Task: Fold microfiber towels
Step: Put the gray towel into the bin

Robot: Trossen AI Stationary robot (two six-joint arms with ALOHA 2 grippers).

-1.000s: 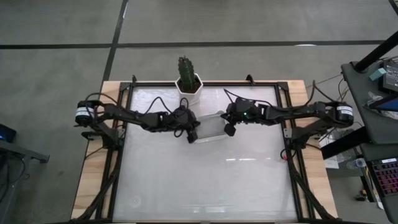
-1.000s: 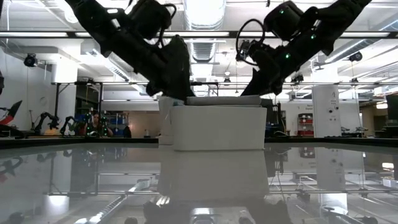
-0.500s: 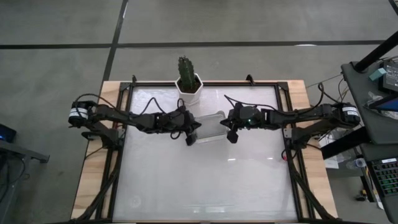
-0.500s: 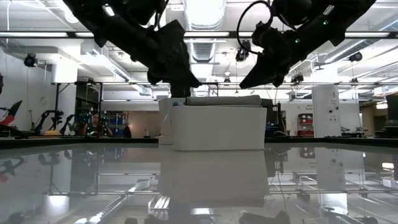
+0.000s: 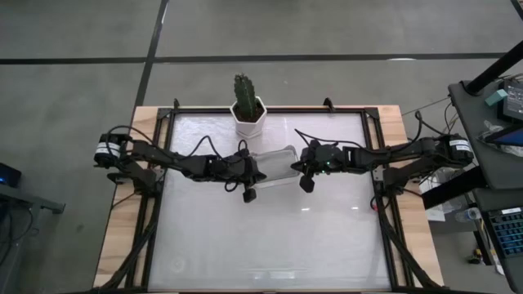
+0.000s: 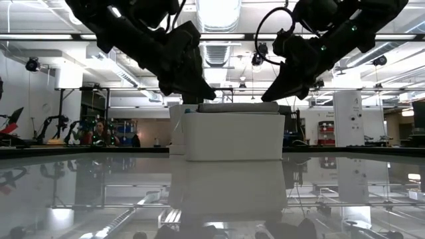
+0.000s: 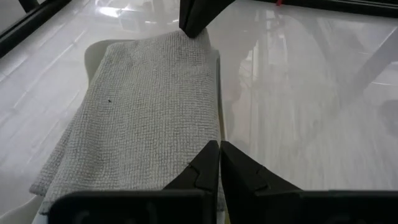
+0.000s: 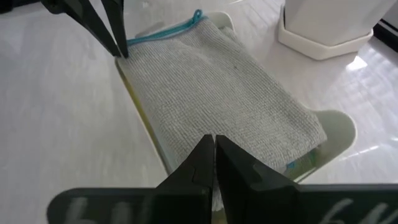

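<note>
Grey towel (image 8: 217, 93) folded atop stack in tray (image 5: 276, 166), near table's far edge. Left gripper (image 7: 219, 163) and right gripper (image 8: 214, 155) both closed, empty, flanking tray. Risk: closed fingers nudging tray or snagging the towel.

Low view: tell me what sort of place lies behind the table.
Most likely a robotics lab or workshop: more robot arms on stands, exposed ceiling ducting with strip lights, and a person seated at a workstation.
</note>
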